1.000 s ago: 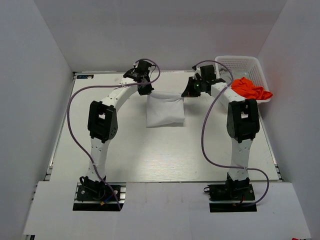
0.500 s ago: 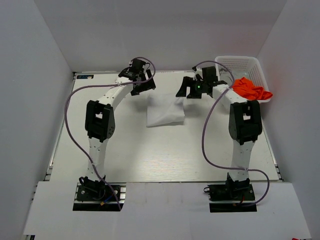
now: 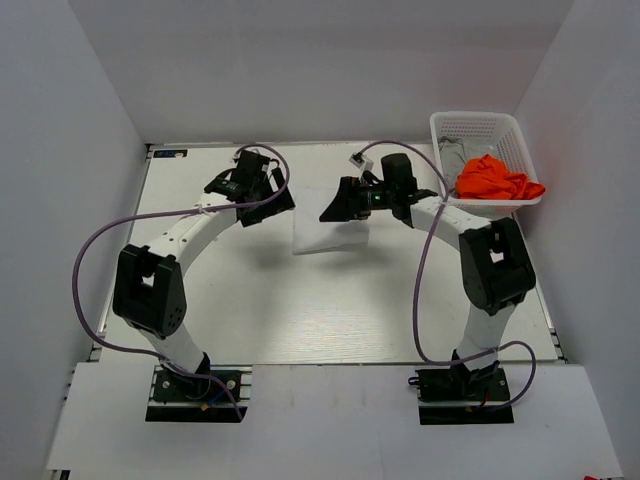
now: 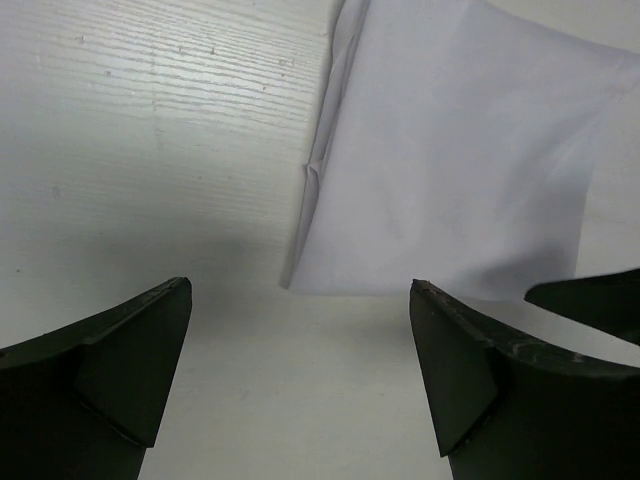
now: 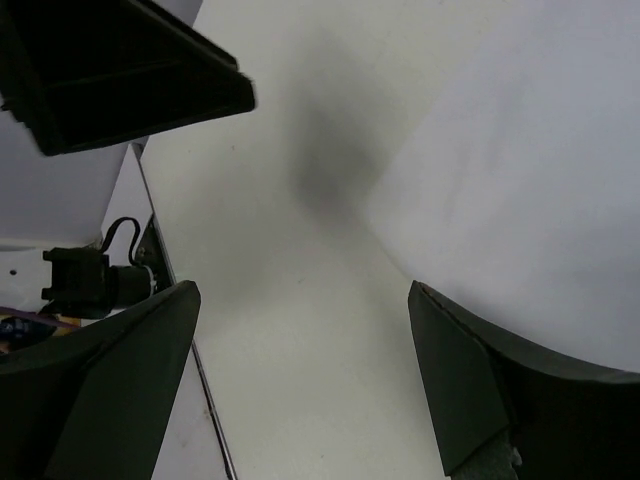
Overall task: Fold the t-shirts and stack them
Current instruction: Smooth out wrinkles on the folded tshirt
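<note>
Both arms drew back from the white t-shirt [image 3: 322, 238], folded near the desk's far edge; left gripper [image 4: 298, 300] and right gripper [image 5: 303, 295] hang released. Orange t-shirt [image 3: 497, 180] waits unfolded in the far-right corner basket [image 3: 480, 116].

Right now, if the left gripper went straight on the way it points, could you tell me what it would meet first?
Probably the near corner of the folded white t-shirt, straight ahead of the open left gripper; depth is unclear, so it might touch the table just short of it.
</note>
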Available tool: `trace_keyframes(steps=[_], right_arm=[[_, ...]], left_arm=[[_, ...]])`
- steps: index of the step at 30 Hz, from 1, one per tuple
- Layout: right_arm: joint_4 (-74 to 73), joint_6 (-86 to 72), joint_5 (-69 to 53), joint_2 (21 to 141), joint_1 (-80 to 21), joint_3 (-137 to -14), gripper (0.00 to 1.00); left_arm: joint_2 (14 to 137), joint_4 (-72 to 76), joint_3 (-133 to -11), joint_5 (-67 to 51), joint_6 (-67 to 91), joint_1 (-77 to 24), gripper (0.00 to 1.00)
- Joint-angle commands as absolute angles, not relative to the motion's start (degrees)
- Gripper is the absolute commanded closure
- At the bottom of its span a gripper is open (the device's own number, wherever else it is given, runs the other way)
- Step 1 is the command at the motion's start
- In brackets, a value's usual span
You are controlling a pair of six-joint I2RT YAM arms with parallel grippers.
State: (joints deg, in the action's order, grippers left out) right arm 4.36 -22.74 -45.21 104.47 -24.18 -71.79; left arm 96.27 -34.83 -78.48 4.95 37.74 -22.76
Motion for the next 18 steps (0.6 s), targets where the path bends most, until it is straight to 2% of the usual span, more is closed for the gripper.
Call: trace_keyframes(steps=[1, 4, 11, 18], right_arm=[[10.2, -26.8, -46.8, 109.3, -23.6, -71.8, 0.10], [9.9, -27.9, -41.1, 113.5, -23.1, -71.0, 0.10], [7.0, -28.8, -36.5, 120.8, -22.8, -66.5, 0.10], [6.5, -24.4, -36.5, 117.9, -22.8, -68.7, 0.10]], left_arm=[[93.8, -33.7, -76.1, 5.6, 38.9, -22.7, 0.00], [93.3, -33.7, -74.8, 5.6, 39.5, -22.7, 0.00], [93.3, -34.8, -75.3, 5.6, 39.5, -22.7, 0.00], [93.8, -32.1, -75.3, 3.7, 36.8, -22.7, 0.00]])
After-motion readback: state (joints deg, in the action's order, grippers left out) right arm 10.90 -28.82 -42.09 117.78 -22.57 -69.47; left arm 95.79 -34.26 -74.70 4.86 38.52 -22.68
